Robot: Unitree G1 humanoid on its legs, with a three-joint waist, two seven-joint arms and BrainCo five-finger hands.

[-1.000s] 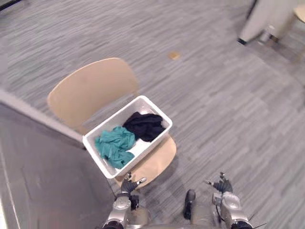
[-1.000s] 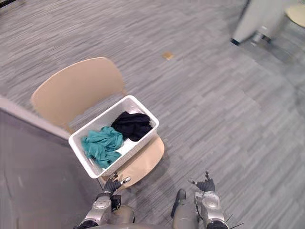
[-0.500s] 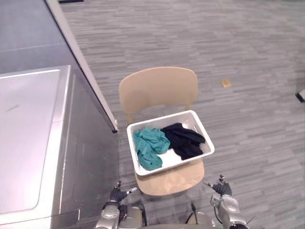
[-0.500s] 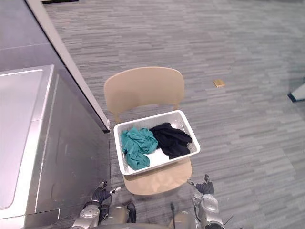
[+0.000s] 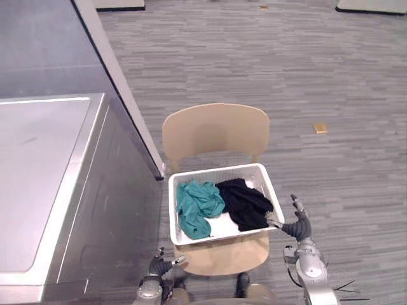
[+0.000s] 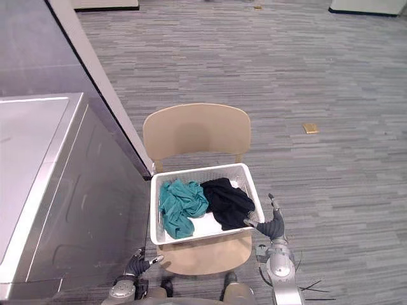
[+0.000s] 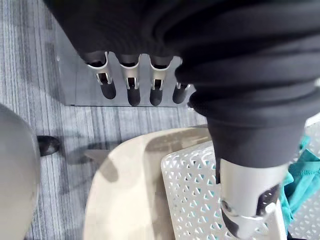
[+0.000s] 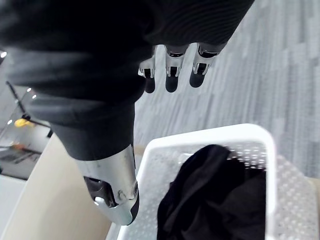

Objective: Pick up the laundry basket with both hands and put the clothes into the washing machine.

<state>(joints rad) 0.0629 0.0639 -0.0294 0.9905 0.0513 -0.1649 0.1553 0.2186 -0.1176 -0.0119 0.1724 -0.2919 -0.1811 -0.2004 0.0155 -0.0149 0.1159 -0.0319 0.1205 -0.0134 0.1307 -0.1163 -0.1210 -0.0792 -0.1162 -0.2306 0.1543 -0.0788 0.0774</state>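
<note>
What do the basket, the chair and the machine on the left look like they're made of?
Basket: white plastic, matte, by its perforated lattice walls and moulded rim. Chair: probably bent plywood, pale and smooth, though no grain shows, so plastic is possible. Machine: likely sheet metal, grey with a satin sheen along its top edge.

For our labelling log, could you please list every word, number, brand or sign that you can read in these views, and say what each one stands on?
No text can be read in any view.
On the white laundry basket: no label seen.
On the washing machine: plain grey top and side, no print seen.
On the wooden chair: none.
On the small tan piece on the floor: too small to tell whether it bears print.
</note>
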